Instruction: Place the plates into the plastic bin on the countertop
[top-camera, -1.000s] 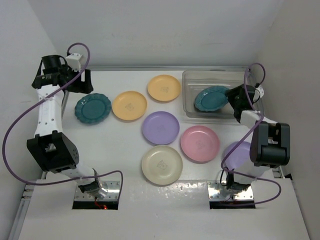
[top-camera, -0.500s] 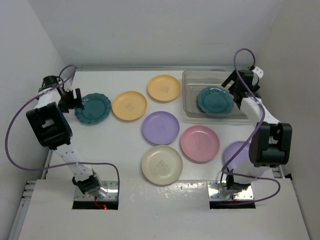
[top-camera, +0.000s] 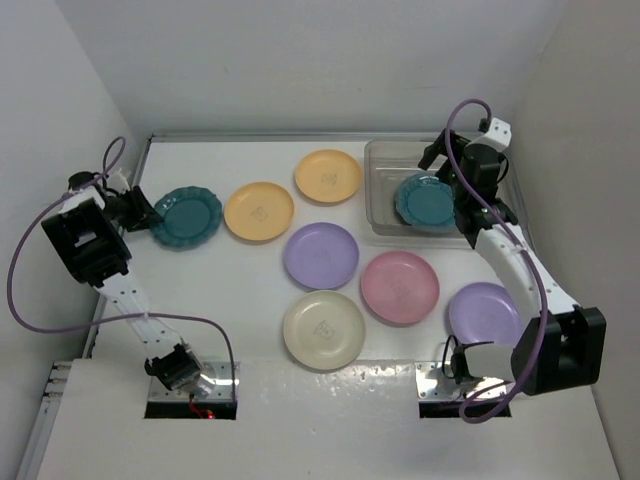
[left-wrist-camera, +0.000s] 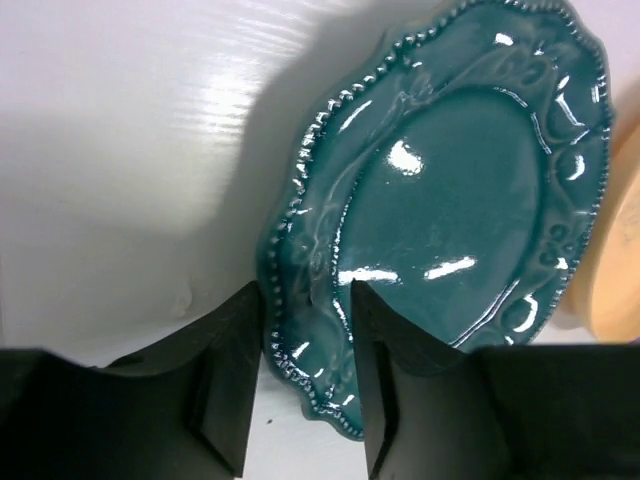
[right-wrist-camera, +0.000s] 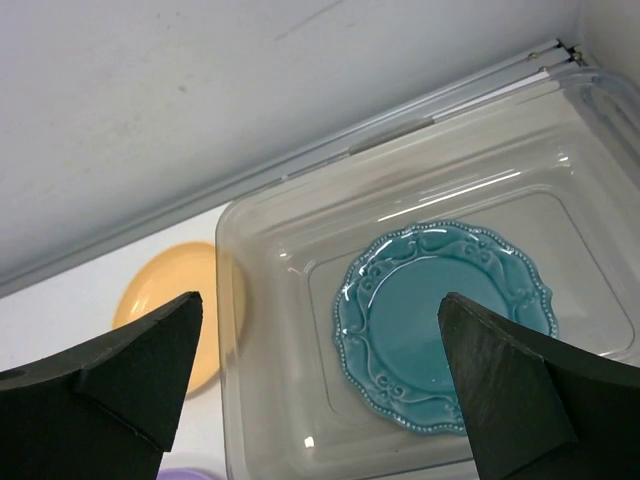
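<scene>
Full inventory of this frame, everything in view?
teal plates: 2, dark teal, scalloped; one in the bin, one far left on the counter
yellow-orange plates: 2; back centre
lilac plates: 2; centre, front right
pink plate: 1; right of centre
cream plate: 1; front centre
plastic bin: 1, clear; back right
countertop: 1, white
left gripper: black; fingers astride the far-left teal plate's rim, grip unclear
right gripper: black; open, empty, above the bin

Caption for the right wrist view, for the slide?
Right tool open over the plastic bin, one teal plate lying flat inside, a yellow-orange plate outside on the countertop.
</scene>
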